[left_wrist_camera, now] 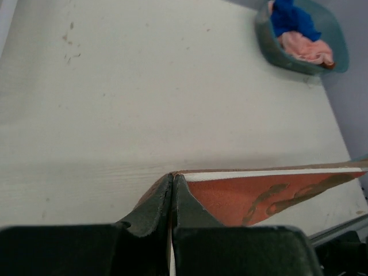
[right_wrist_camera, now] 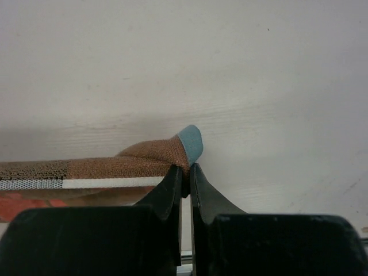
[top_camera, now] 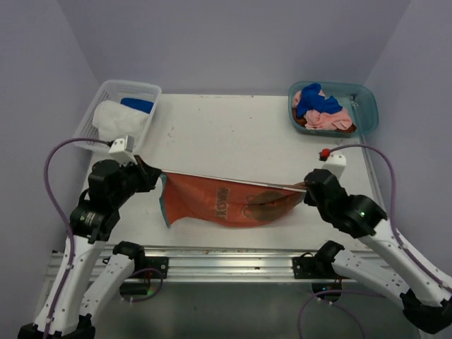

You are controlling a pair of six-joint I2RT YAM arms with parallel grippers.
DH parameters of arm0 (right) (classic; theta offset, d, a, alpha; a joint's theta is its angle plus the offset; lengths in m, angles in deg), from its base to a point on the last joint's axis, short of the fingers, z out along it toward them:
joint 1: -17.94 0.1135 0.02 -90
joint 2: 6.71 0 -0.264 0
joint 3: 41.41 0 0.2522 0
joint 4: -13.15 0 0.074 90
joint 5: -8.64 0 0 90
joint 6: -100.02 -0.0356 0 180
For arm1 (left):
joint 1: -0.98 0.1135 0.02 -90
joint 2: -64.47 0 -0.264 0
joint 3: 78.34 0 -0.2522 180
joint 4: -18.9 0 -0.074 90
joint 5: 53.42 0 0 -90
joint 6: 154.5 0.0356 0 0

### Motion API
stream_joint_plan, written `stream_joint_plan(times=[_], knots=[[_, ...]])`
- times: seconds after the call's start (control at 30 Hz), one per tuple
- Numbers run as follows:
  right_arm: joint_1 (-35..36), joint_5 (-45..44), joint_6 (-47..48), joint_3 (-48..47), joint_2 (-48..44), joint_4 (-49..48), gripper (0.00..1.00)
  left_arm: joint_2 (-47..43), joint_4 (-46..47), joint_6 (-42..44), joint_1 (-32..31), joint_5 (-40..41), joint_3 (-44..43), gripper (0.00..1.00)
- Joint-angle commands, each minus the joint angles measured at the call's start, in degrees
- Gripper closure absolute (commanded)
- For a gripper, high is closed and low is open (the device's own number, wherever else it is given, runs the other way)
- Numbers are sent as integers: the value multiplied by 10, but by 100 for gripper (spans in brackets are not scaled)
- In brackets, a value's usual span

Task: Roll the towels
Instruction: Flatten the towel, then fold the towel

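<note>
Risk, corner slip: I judge the right gripper [right_wrist_camera: 186,169] to have a shallow hold on the brown towel [top_camera: 212,201]; only a small blue-edged tip of cloth shows past its jaws; more tension may pull that corner free
Risk, skewed lay-down: the lower right flap curls under at 4 o'clock of the cloth; if I lower it like this, I expect a crease that throws the roll off line
Left gripper [top_camera: 150,176] state: clenched on the top left corner; jaws pressed together with cloth pinched between them
Right gripper state: clenched on the top right corner
Towel position: stretched taut between both grippers at the 6 o'clock side of the table [top_camera: 226,134]; left jaws at its 9 o'clock end, right jaws at its 3 o'clock end; the body hangs toward 6 o'clock; I cannot tell whether the lower hem touches the surface
Other towels [top_camera: 321,109]: heaped in the teal tub [top_camera: 364,106] at 1 o'clock; well apart from both grippers
</note>
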Motion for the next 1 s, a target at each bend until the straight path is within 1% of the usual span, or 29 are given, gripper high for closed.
stream_joint_plan(times=[0.0, 0.07, 0.1, 0.13, 0.17, 0.2, 0.27, 0.3, 0.4, 0.43, 0.57, 0.67, 0.77, 0.83, 0.97], knots=[[-10, -69, 7, 38, 106, -86, 100, 98, 58, -3, 4, 80, 41, 100], [-38, -52, 32, 37, 160, -147, 100, 146, 89, -1, 4, 80, 49, 100], [-50, -45, 41, 34, 208, -165, 100, 194, 99, -1, 4, 100, 50, 100], [-65, -36, 62, 30, 235, -185, 100, 219, 112, -6, 5, 103, 48, 100], [-97, -10, 70, 20, 259, -216, 100, 242, 116, -6, 5, 105, 42, 100], [-115, 5, 80, 14, 305, -232, 100, 283, 120, -6, 5, 105, 35, 100], [-150, 31, 97, -8, 344, -264, 100, 318, 127, -12, 7, 104, 23, 100], [-156, 37, 104, -17, 382, -271, 100, 348, 125, -13, 9, 96, 7, 100], [-179, 52, 127, -50, 431, -298, 100, 390, 133, -15, 10, 89, -14, 100], [-184, 55, 133, -59, 459, -304, 100, 399, 139, -15, 11, 89, -17, 100], [-207, 76, 140, -94, 495, -314, 100, 438, 133, -11, 19, 86, -41, 100], [-233, 104, 143, -102, 499, -325, 100, 456, 138, -9, 30, 85, -51, 100], [-237, 115, 151, -107, 499, -317, 100, 473, 139, -7, 42, 66, -59, 100], [-238, 122, 151, -102, 492, -310, 100, 480, 132, -3, 46, 63, -65, 100], [-237, 139, 140, -53, 452, -302, 100, 474, 116, 9, 46, 64, -63, 100]])
